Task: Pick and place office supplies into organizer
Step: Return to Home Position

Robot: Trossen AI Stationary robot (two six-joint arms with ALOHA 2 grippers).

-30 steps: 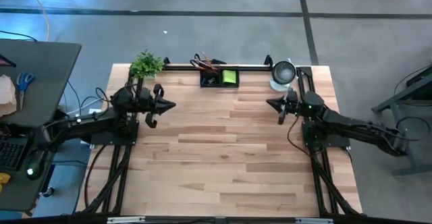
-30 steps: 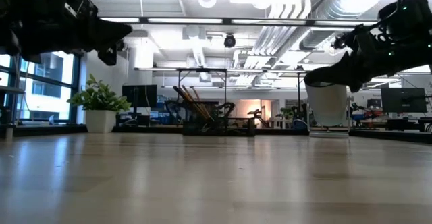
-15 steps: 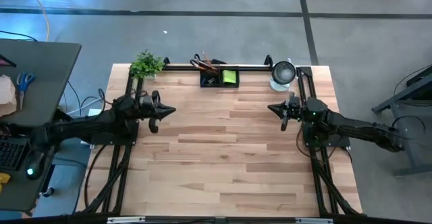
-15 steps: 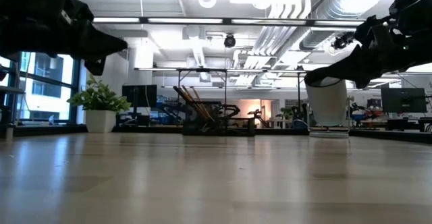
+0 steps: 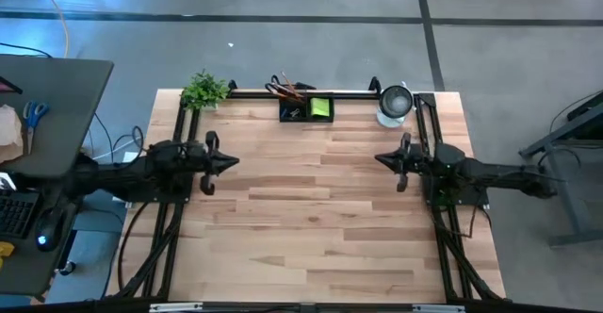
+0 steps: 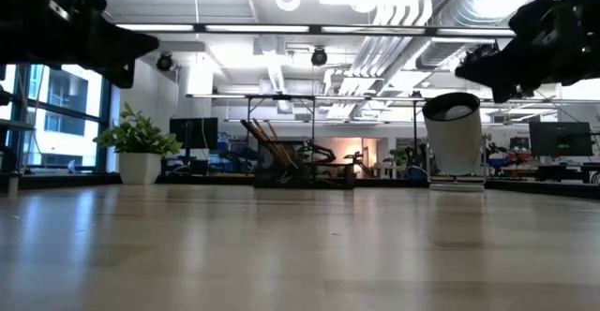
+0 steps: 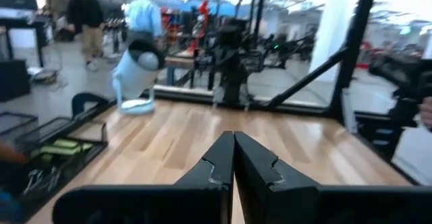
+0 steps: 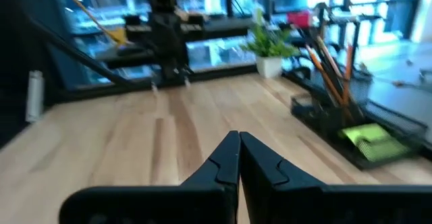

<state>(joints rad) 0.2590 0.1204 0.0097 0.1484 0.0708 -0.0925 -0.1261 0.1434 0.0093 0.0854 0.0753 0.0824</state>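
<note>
Over at the tabletop's far edge sits the black organizer, a lime-green sticky-note pad lying in one compartment and pencils slanting up from another. Left jaws and right jaws are pressed closed, empty, at opposite sides.

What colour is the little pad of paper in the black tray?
Lime green. The pad shows best in the high view, inside the tray.

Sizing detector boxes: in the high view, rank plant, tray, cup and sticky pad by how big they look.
1. Plant and tray: look about alike, so not ranked against each other.
2. Cup: seemingly a bit smaller.
3. Sticky pad, lying inside the tray: clearly smallest.
</note>
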